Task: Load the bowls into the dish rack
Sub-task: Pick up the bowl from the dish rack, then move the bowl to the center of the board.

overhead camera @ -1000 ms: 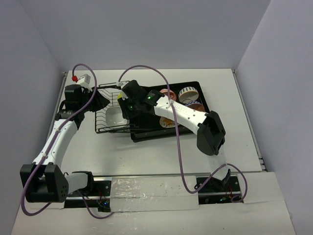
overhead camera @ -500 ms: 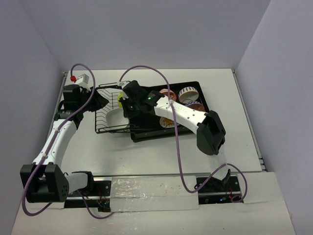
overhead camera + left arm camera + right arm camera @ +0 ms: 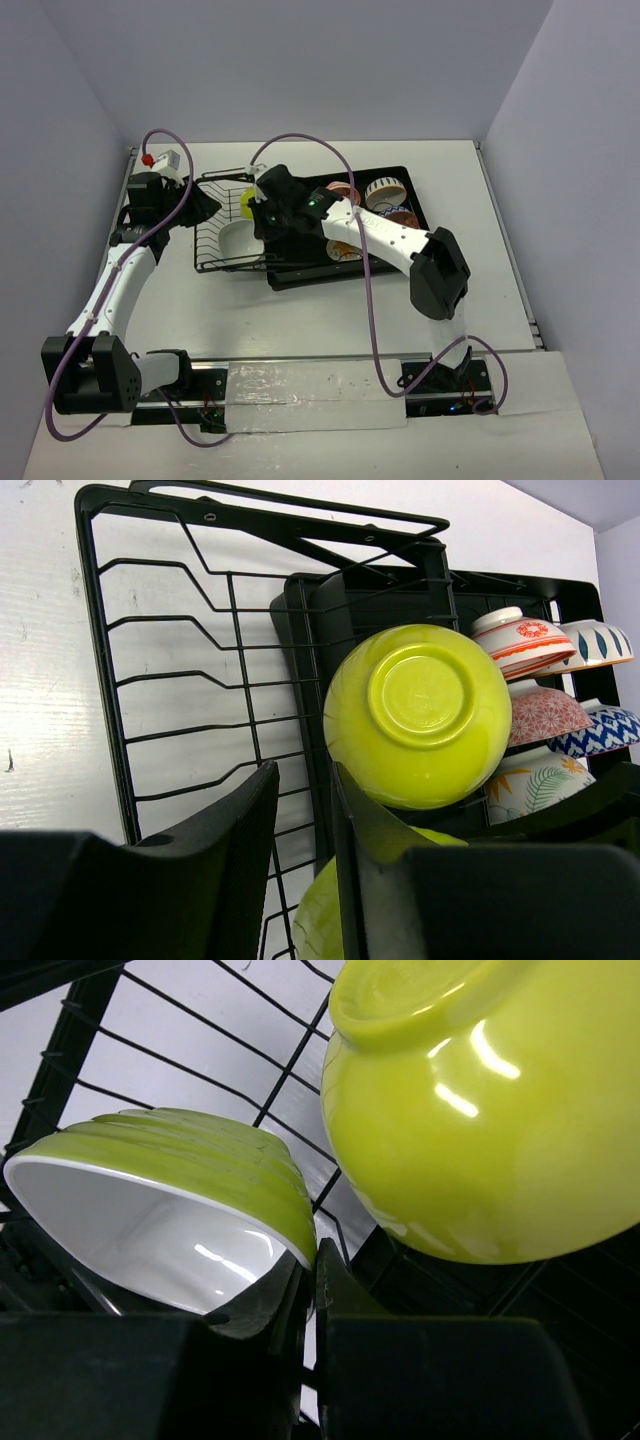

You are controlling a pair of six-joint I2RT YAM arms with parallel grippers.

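My right gripper (image 3: 312,1260) is shut on the rim of a ribbed lime green bowl (image 3: 170,1210) with a white inside, which lies tilted in the wire basket (image 3: 205,255) of the black dish rack (image 3: 320,278). Close beside it a smooth yellow-green bowl (image 3: 415,715) stands on edge, foot toward the left wrist camera. My left gripper (image 3: 208,205) hovers at the basket's left side. Its jaws stand a narrow slit apart, with rack wires (image 3: 180,680) crossing behind. Whether they pinch a wire I cannot tell. The ribbed bowl (image 3: 320,920) peeks out below the right finger.
Several patterned bowls (image 3: 545,680) stand on edge in the slatted tray at the right. In the top view they show as a cluster (image 3: 385,190) behind the right forearm (image 3: 370,232). Purple cables loop over both arms.
The right gripper's jaws have closed onto the ribbed bowl's rim, and its elbow has drifted slightly right. The left arm has barely shifted.
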